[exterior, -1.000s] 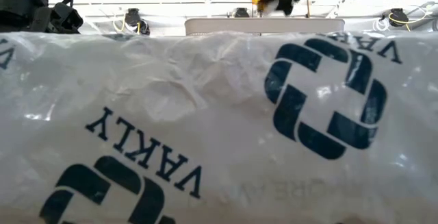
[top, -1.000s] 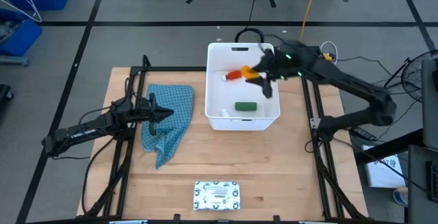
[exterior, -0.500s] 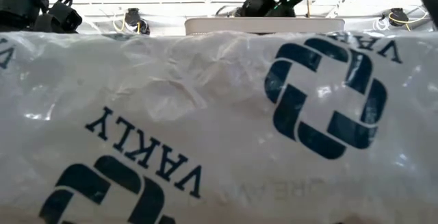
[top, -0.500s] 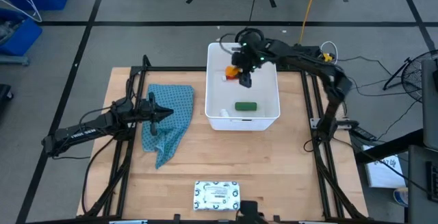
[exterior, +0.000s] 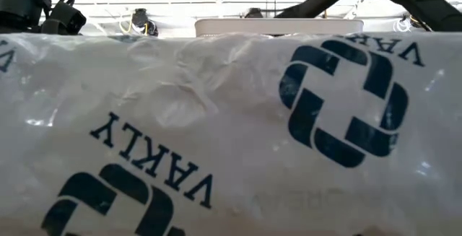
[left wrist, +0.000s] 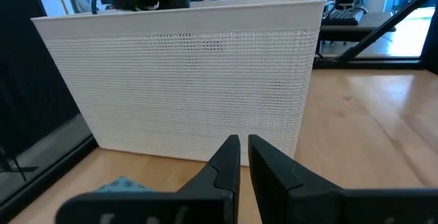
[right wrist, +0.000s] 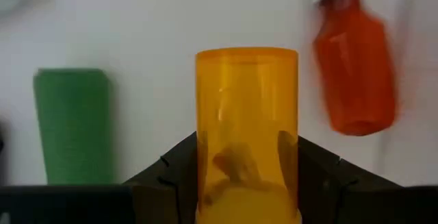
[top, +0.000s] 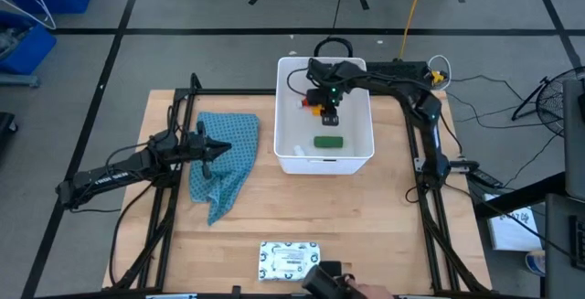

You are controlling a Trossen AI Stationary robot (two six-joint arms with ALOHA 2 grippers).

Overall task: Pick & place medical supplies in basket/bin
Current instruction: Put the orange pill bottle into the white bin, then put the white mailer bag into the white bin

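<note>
The right gripper (right wrist: 246,176) was clamped on the orange pill bottle (right wrist: 246,121), held inside the white tub (top: 358,153); it looked light, rigid and slick, best gripped across its body; the left gripper (left wrist: 239,157), jaws together, waited near the blue cloth (top: 224,157). Only the right wrist view showed the grip, with the green piece (right wrist: 72,125) and red tube (right wrist: 356,66) beyond; the low view was blocked by a plastic bag (exterior: 216,135).

Wooden table (top: 366,226), white tub (top: 289,160), blue patterned cloth (top: 224,157), flat white dotted packet (top: 290,260)
</note>
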